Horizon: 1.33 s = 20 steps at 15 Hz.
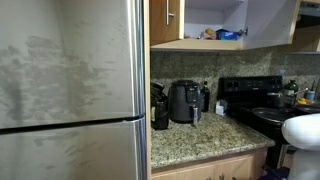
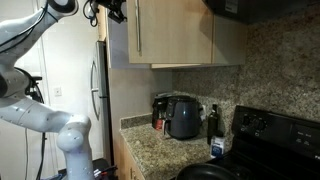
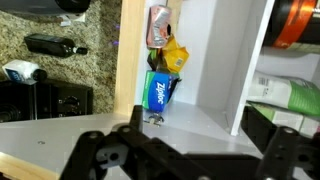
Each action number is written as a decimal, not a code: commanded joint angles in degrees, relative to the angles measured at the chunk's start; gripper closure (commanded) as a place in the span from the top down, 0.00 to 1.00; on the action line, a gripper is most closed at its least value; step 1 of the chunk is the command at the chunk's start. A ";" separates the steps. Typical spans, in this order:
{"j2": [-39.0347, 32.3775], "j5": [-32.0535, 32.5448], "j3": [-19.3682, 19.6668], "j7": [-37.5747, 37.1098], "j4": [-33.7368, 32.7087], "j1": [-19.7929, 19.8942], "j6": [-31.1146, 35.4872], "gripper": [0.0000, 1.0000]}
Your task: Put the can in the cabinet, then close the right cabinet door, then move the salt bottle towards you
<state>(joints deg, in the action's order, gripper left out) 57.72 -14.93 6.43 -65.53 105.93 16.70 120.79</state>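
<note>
The light-brown wooden wall cabinet (image 1: 200, 44) is seen standing open, its pale interior exposed, with a blue box (image 3: 160, 92) and a yellow bag (image 3: 175, 58) on the shelf (image 3: 205, 110). The black gripper (image 3: 192, 120) is held just before that shelf, its fingers (image 3: 120, 130) spread wide and released. The small white squat salt bottle (image 3: 20, 70) is found on the speckled granite counter (image 3: 95, 30), below and well apart from the fingers.

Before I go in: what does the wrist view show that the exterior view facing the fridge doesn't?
Wrist only: the open end effector in the foreground, and an orange-banded container in the right compartment. Exterior only: the fridge. Both: the open cabinet with the blue box inside, which an exterior view shows much smaller.
</note>
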 commanded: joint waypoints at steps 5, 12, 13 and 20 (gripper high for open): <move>2.96 12.97 -2.83 -1.67 3.55 10.62 3.94 1.00; 3.44 23.47 -4.54 -2.54 3.88 13.56 1.60 1.00; 3.50 22.98 -4.54 -3.45 4.17 13.18 1.99 1.00; 4.51 17.26 -4.33 -11.80 7.61 10.37 10.63 1.00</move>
<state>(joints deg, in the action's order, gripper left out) 61.47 3.80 1.98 -75.55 110.49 28.18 125.76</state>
